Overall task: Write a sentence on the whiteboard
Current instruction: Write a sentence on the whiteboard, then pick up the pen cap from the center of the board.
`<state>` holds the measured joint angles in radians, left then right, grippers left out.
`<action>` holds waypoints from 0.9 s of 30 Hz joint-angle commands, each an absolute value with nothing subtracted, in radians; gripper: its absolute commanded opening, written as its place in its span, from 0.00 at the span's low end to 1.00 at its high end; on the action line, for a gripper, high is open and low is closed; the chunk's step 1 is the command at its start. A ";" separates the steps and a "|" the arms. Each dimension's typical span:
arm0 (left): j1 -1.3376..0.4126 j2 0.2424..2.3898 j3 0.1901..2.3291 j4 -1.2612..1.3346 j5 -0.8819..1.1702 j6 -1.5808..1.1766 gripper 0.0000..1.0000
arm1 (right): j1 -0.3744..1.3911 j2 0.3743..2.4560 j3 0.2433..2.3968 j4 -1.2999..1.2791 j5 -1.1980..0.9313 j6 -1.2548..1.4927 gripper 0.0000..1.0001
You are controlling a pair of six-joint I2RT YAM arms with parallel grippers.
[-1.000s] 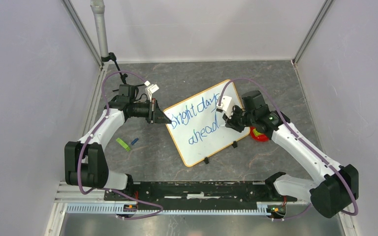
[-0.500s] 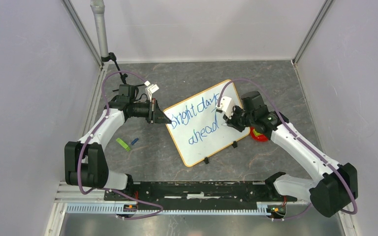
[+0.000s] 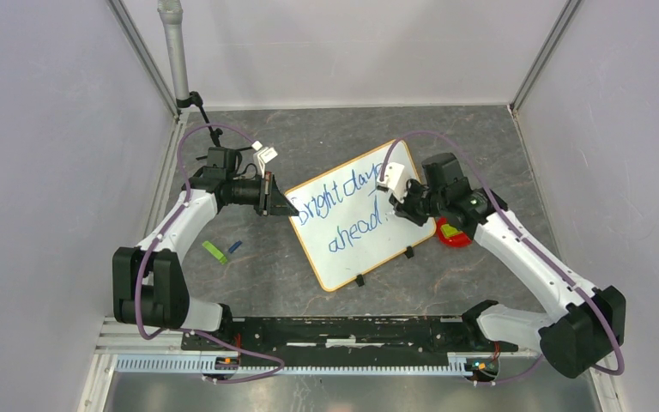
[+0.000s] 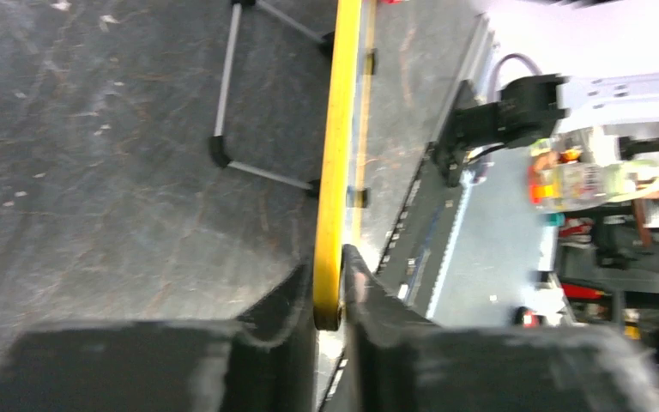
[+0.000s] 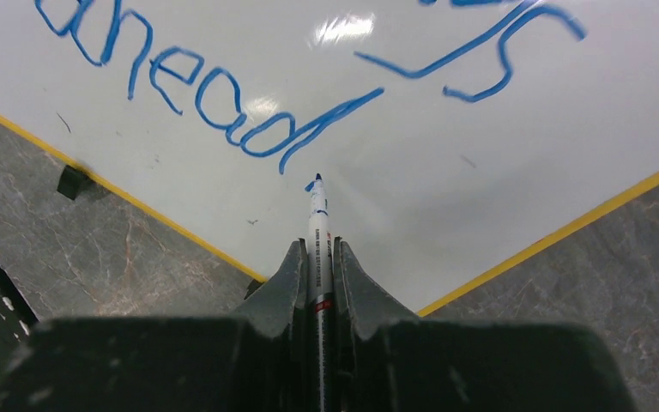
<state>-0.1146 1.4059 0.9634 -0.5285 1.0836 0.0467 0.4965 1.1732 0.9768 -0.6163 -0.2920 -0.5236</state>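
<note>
The whiteboard [image 3: 343,262], white with a yellow frame, lies tilted on the grey table. The sentence [image 3: 343,210] in blue reads "Bright days ahead" in two lines. My left gripper [image 3: 290,209] is shut on the board's left corner. In the left wrist view the yellow frame [image 4: 336,154] runs edge-on between the jaws of the left gripper [image 4: 329,296]. My right gripper [image 3: 392,209] is shut on a white marker [image 5: 318,232]. The marker's blue tip sits by a small blue dot just past the end of "ahead" [image 5: 223,112], over the whiteboard [image 5: 412,215].
A red object [image 3: 453,233] lies right of the board, under my right arm. A green piece [image 3: 214,251] and a small blue cap [image 3: 234,246] lie on the table at the left. Black clip feet [image 3: 359,280] line the board's near edge. Walls enclose the table.
My right gripper with the marker has shifted slightly toward the far side, near the end of "ahead", uncovering more of the red object. The left arm and the board have not moved.
</note>
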 commanded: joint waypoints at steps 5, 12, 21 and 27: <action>-0.102 1.383 1.032 -0.584 1.065 0.092 0.53 | 0.495 1.150 1.193 -0.654 -0.432 -0.487 0.00; -0.049 1.243 1.096 -0.723 1.011 0.210 0.72 | 0.495 1.134 1.220 -0.601 -0.462 -0.422 0.00; 0.297 1.212 1.085 -1.156 0.791 0.743 0.69 | 0.492 1.105 1.159 -0.519 -0.471 -0.336 0.00; 0.314 1.214 0.946 -1.028 0.548 0.875 0.65 | 0.477 1.104 1.150 -0.499 -0.477 -0.316 0.00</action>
<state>0.3130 1.2209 1.0286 -1.0454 0.7174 0.6765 0.4904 1.1194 1.1503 -0.5514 -0.4595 -0.3519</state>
